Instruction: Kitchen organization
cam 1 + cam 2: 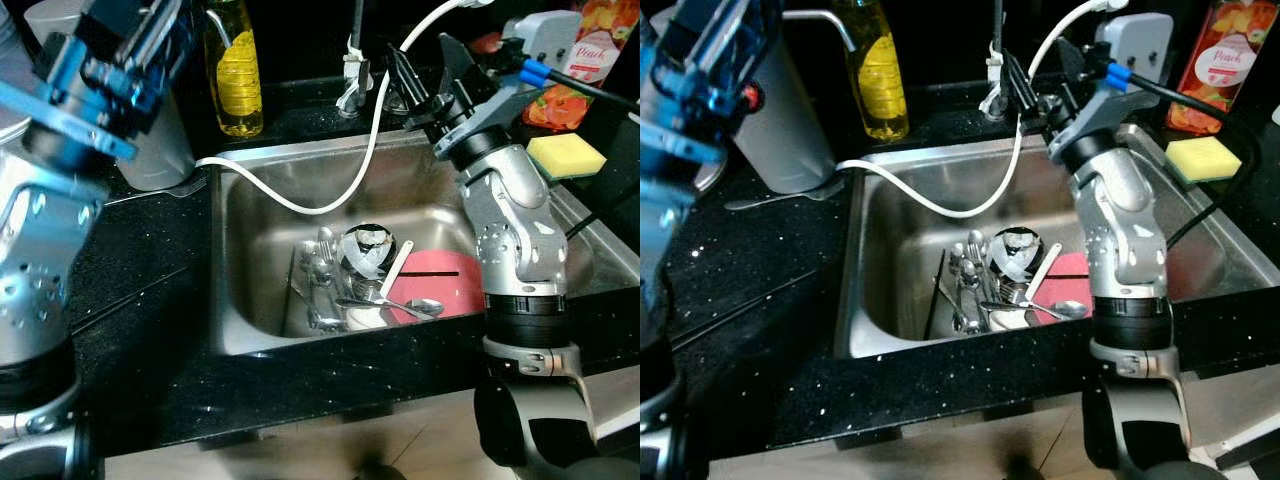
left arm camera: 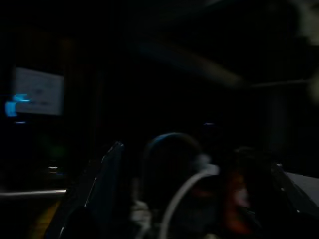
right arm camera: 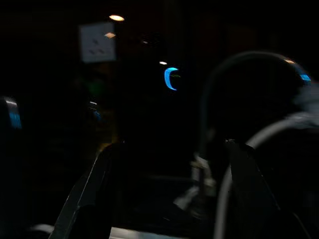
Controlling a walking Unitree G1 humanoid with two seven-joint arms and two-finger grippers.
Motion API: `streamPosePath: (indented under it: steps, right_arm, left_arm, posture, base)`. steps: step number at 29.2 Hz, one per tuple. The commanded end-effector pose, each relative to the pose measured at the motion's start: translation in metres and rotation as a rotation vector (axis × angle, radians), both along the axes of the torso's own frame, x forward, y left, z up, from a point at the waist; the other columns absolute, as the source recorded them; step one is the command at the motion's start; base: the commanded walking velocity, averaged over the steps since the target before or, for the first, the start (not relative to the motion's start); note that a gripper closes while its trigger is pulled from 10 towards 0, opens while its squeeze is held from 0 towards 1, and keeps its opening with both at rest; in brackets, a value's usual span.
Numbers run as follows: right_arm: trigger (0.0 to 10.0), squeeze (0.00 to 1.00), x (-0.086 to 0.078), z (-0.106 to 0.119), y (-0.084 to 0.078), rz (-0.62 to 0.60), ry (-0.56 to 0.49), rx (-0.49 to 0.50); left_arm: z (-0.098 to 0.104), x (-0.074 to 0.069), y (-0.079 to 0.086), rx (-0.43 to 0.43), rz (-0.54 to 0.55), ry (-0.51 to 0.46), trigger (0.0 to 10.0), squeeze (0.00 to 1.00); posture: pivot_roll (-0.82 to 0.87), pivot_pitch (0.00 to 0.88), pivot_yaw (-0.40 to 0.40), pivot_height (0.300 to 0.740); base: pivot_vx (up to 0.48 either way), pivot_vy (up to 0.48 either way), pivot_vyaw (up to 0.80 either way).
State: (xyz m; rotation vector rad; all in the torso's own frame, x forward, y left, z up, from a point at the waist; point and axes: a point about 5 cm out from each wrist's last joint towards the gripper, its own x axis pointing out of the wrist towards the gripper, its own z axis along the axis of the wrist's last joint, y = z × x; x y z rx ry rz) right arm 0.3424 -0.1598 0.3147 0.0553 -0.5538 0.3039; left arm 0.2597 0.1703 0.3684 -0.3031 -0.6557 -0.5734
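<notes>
Below, steel sink (image 1: 250, 250) heaped with cutlery (image 1: 325, 285), red plate (image 1: 445, 285), right claw (image 1: 425, 70) spread empty.

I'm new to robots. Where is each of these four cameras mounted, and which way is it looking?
Left eye view: on the head, looking down at the sink full of cutlery; both silver arms show.
Right eye view: beside it on the head, same scene; the right tool is raised by the faucet.
Left wrist view: on the left wrist, looking along two dark fingers; very dark.
Right wrist view: on the right wrist, fingers apart, dark room beyond.
Shared: both eyes see the yellow soap bottle and sponge.
</notes>
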Motion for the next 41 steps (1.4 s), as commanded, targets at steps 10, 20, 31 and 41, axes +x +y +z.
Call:
streamPosePath:
  steps: [10,20,31,41]
  right_arm:
    - [10.0,0.0,0.007,-0.002,-0.038,-0.202,0.017,0.069]
    - [10.0,0.0,0.005,-0.016,-0.004,-0.076,0.038,0.02]
    - [10.0,0.0,0.004,-0.022,0.016,-0.008,0.043,-0.004]
    - [10.0,0.0,0.005,-0.03,0.017,-0.022,0.077,0.018]
  left_arm:
    - [-0.042,0.036,0.048,0.306,0.433,0.384,10.0,0.0]
    - [-0.058,0.045,0.036,0.354,0.528,0.365,10.0,0.0]
    - [-0.098,0.055,0.055,0.426,0.672,0.554,10.0,0.0]
    - [-0.108,0.049,0.036,0.491,0.59,0.548,10.0,0.0]
  posture:
    - [-0.06,0.0,0.083,0.74]
    - [-0.07,0.002,0.081,0.74]
    - [-0.06,0.006,0.084,0.74]
    - [-0.06,0.008,0.085,0.74]
  base:
    - [0.0,0.0,0.0]
    - [0.0,0.0,0.0]
    - [0.0,0.0,0.0]
    - [0.0,0.0,0.0]
